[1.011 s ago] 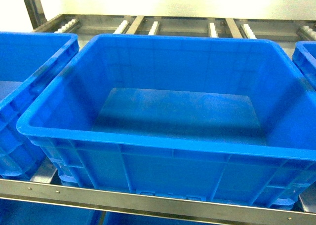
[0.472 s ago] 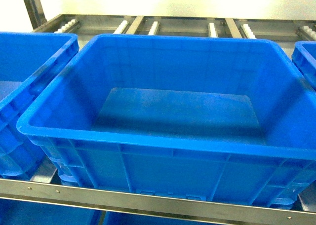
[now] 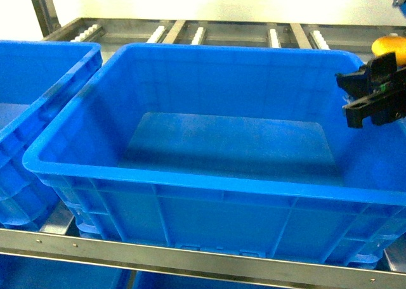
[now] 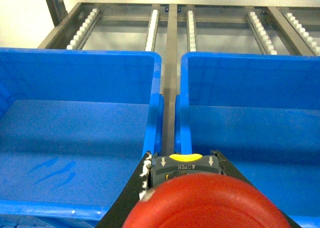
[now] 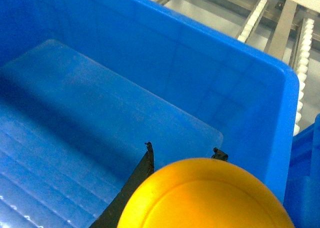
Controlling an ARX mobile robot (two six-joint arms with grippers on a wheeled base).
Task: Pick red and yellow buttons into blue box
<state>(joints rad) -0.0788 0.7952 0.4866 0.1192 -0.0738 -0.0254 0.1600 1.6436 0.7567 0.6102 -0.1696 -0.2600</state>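
Our right gripper [image 3: 374, 96] hangs over the right rim of the blue box [image 3: 209, 187], jaws clamped on the yellow button [image 5: 207, 195] — our left gripper [image 4: 182, 175] grips the red button [image 4: 205, 200] above the gap between two crates.

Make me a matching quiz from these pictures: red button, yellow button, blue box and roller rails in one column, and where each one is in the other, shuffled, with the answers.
Things:
1. red button
2. yellow button
3. blue box
4. roller rails

Places:
A. on the rack, nothing inside
B. in the right gripper, over the box's right side
C. behind the boxes, along the rack
D. in the left gripper, above the gap between two boxes

Pairs: 1-D, 2-B, 3-A, 4-C
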